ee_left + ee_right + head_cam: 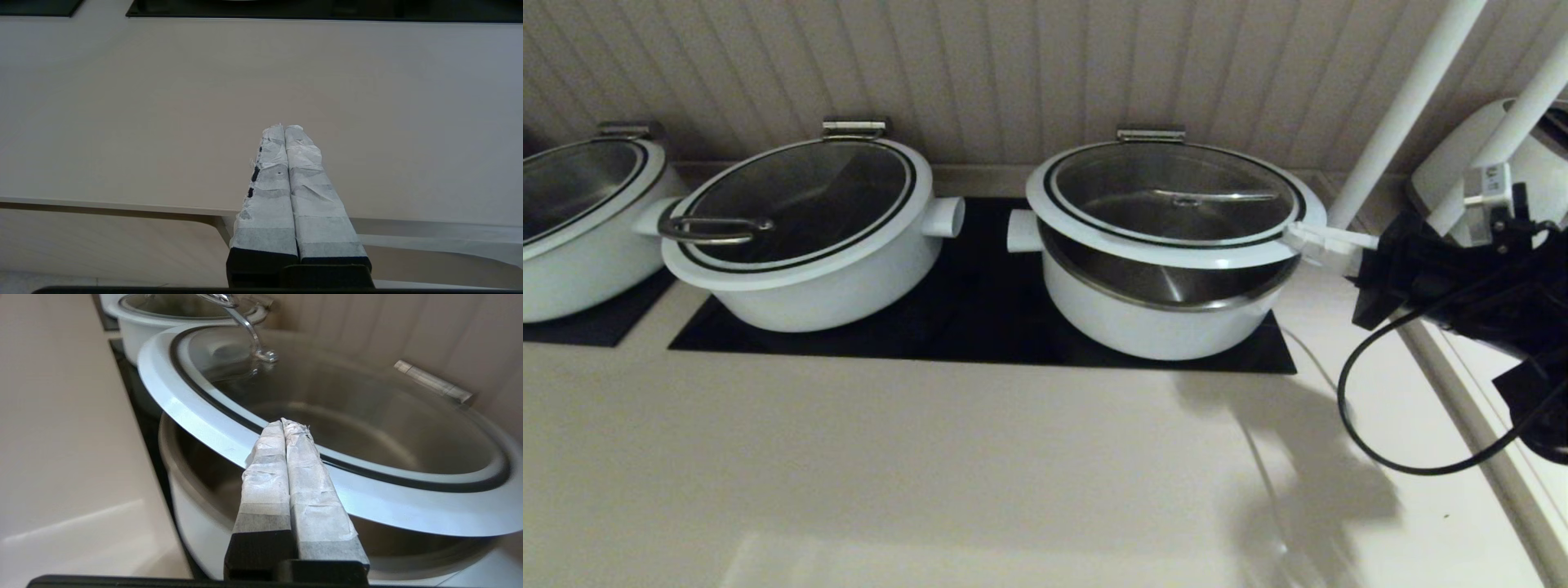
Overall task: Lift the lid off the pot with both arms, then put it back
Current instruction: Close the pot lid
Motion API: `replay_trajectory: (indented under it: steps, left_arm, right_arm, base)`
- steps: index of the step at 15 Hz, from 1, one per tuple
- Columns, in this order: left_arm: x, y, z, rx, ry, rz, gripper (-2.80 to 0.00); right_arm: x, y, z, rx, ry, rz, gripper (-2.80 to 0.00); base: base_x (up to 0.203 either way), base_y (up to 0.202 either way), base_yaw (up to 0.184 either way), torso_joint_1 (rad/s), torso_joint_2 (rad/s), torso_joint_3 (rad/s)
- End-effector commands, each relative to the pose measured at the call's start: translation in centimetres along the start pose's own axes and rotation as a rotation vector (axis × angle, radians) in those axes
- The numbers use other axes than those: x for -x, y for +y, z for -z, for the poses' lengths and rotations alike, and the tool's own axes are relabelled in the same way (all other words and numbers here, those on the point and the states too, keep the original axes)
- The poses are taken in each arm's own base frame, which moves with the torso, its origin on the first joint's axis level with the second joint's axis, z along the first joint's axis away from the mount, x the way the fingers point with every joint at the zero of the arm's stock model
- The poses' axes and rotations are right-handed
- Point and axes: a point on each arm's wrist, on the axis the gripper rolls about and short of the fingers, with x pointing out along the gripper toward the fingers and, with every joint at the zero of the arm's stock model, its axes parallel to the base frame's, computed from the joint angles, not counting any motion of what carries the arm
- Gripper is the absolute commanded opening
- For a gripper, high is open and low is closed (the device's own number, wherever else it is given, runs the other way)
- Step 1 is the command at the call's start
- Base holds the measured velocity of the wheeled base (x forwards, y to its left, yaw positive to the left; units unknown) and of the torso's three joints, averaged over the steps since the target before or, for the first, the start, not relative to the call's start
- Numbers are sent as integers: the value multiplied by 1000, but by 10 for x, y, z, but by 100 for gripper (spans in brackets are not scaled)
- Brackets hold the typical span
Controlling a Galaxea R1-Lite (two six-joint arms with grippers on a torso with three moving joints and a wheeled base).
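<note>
The pot (1160, 322) stands at the right end of the black cooktop, white outside and steel inside. The lid (1176, 196) is tilted over it: its front edge is raised off the pot and its back stays at the hinge plate (1150, 133). My right gripper (1298, 234) is shut, and its taped tips touch the lid's white rim on the right side. In the right wrist view the gripper (284, 422) lies across the rim (196, 416) above the pot's wall (192, 522). My left gripper (284, 127) is shut and empty over the bare counter, out of the head view.
A similar-sized white pot (800, 237) whose lid has a loop handle stands left of the task pot. A third pot (572, 229) is at the far left. Two white posts (1405, 106), a white appliance (1535, 163) and a loose black cable (1347, 408) crowd the right side.
</note>
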Motion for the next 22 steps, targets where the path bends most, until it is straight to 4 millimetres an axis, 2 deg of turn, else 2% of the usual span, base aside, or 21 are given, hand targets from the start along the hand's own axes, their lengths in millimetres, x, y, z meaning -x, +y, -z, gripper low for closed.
replay_trajectory:
  steps: [1, 5, 16, 18, 19, 21, 22]
  left_arm:
    - [0, 0, 0, 1, 0, -1, -280]
    - [0, 0, 0, 1, 0, -1, -280]
    - [0, 0, 0, 1, 0, -1, -280]
    - [0, 0, 0, 1, 0, -1, -280]
    - [0, 0, 0, 1, 0, -1, -280]
    - [0, 0, 0, 1, 0, -1, -280]
    - [0, 0, 0, 1, 0, -1, -280]
  right_arm:
    - [2, 5, 2, 18, -10, -10, -280]
    - [7, 14, 20, 16, 38, -15, -280]
    - [3, 13, 59, -6, 99, -26, -280]
    - [3, 12, 57, 0, 94, -22, -280]
    - [5, 11, 49, 14, 84, -15, -280]
    - [12, 9, 25, 29, 54, 9, -280]
    - [14, 9, 7, 24, 27, 21, -280]
  base:
    - [0, 0, 0, 0, 0, 0]
    - [0, 0, 0, 0, 0, 0]
    - [0, 0, 0, 0, 0, 0]
    - [0, 0, 0, 0, 0, 0]
    - [0, 0, 0, 0, 0, 0]
    - [0, 0, 0, 0, 0, 0]
    - [0, 0, 0, 0, 0, 0]
